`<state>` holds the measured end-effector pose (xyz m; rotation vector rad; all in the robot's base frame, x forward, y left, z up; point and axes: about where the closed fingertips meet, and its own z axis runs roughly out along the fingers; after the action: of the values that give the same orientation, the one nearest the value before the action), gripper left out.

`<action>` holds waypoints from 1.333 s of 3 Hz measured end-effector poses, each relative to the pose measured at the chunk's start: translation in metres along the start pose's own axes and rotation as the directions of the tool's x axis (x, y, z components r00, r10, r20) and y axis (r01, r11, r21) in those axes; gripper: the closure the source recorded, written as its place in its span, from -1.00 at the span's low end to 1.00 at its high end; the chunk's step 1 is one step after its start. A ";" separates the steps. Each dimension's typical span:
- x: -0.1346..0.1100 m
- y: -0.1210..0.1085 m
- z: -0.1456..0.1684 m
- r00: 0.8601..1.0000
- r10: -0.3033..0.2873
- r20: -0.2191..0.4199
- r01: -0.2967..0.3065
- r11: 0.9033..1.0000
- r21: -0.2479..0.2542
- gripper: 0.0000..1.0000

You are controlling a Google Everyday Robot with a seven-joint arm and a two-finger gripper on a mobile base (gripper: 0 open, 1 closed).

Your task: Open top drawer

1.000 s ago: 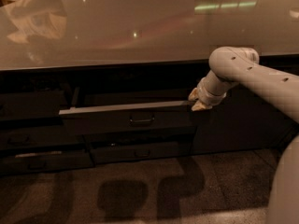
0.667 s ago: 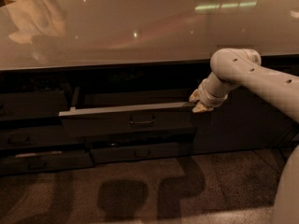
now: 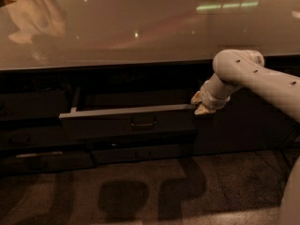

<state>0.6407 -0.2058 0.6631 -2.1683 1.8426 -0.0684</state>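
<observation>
Camera view: pincer beside top drawer

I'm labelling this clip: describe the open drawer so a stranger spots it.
Under the glossy countertop runs a bank of dark drawer fronts. The top drawer is the one pulled well out, loop handle at centre, the pincer at its right end.

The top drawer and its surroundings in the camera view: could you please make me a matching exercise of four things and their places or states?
Things:
1. top drawer
2. gripper
3. countertop
4. loop handle

Places or states:
a. at the centre of the drawer front
b. pulled partly out
c. glossy, reflecting lights
d. at the drawer's right end

Pairs: 1-b, 2-d, 3-c, 4-a
</observation>
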 end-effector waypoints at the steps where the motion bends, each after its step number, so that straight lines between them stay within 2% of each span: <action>1: 0.000 -0.001 -0.002 1.000 0.000 0.000 0.000 1.000 0.000 1.00; 4: -0.002 0.018 -0.003 1.000 -0.015 0.005 0.015 1.000 -0.005 1.00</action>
<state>0.6220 -0.2071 0.6620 -2.1837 1.8257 -0.0616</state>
